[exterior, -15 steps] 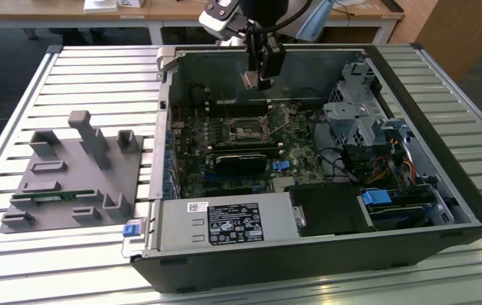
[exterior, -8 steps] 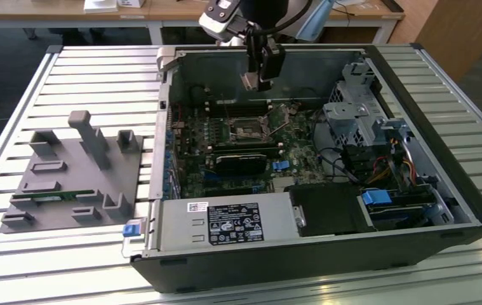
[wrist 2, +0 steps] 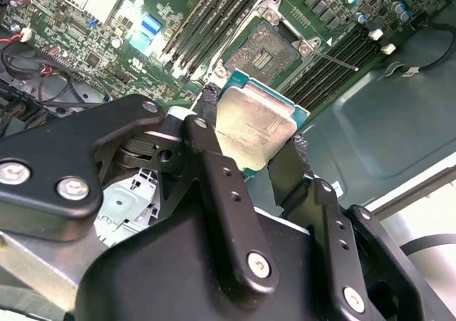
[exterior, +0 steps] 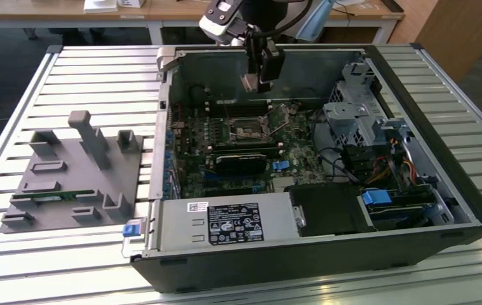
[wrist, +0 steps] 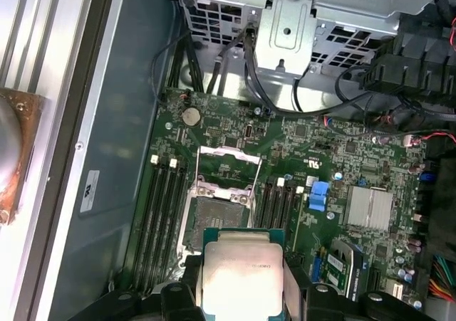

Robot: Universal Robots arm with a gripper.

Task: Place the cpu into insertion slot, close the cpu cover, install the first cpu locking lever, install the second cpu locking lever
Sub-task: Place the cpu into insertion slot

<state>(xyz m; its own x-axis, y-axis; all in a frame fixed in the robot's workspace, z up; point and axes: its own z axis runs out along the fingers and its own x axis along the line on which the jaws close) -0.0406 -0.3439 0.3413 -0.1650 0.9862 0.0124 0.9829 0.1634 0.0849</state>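
cpu (wrist 2: 253, 132) edge-held in gripper (wrist 2: 253, 122), clear above insertion slot (wrist 2: 267, 50)

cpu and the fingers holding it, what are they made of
The cpu: pale grey metal top, dull sheen, faintly smudged; green rim, likely circuit board. The fingers: matte black, probably coated metal, given hard edges and silver screws; tips look wrapped in rough dark padding, maybe tape.

cpu (wrist 2: 253, 129) top dull silver metal, scuffed; jaws matt black, shiny screws; motherboard (wrist: 299, 150) glossy green; insertion slot (wrist: 214, 218) rim bright bare metal; desk (exterior: 96, 76) pale ribbed metal slats; case (exterior: 308, 267) outside matt black.
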